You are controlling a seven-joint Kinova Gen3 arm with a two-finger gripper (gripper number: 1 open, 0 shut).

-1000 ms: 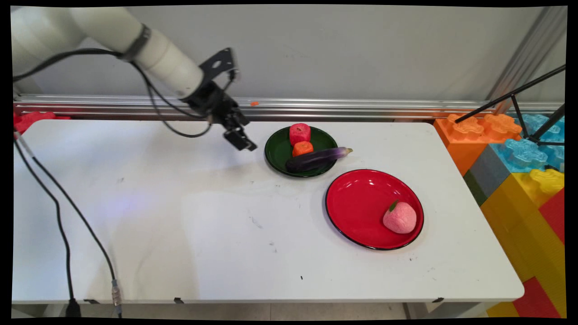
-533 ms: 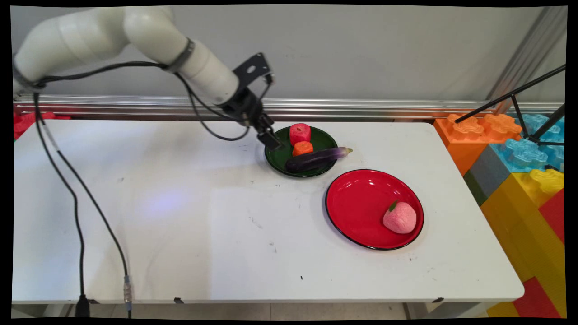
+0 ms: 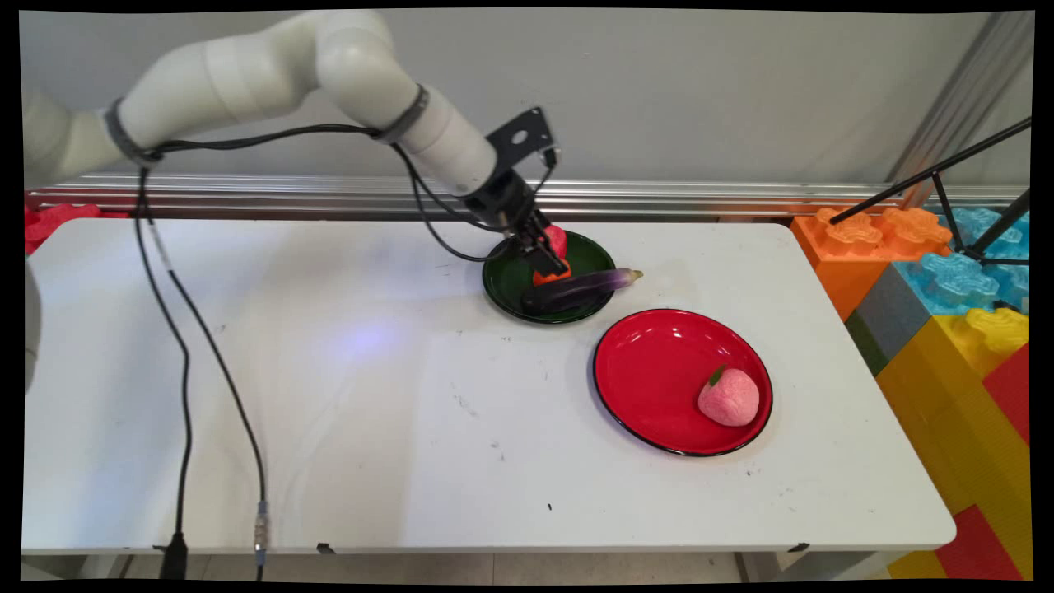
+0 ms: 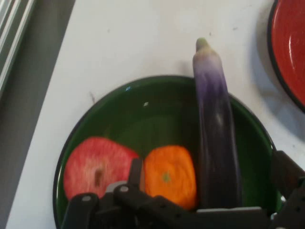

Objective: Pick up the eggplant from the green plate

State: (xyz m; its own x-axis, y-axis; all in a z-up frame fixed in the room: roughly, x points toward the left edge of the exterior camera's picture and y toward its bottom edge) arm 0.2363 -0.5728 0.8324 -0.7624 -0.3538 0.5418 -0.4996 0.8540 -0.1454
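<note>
My gripper [image 3: 550,265] hangs low over the green plate [image 3: 501,290], open. In the hand view the gripper [image 4: 210,167] has one finger [image 4: 136,171] between the red apple-like fruit [image 4: 95,167] and the orange [image 4: 170,176], and the other finger [image 4: 286,172] beyond the purple eggplant [image 4: 217,138]. Orange and eggplant lie between the fingers on the green plate [image 4: 157,105]. In the main view the hand hides much of the orange [image 3: 543,280] and part of the red fruit [image 3: 561,239]. The eggplant [image 3: 585,287] lies across the plate's near right side.
A red plate [image 3: 650,371] with a pink peach [image 3: 729,397] sits to the near right, and its rim [image 4: 288,43] shows in the hand view. Large coloured toy blocks [image 3: 947,313] and a black tripod [image 3: 947,181] stand at the table's right end. Black cables [image 3: 181,346] hang at the left.
The arm has swung right from left of the green plate to over it and lowered, so the gripper now stands over the orange and hides part of the fruit.
</note>
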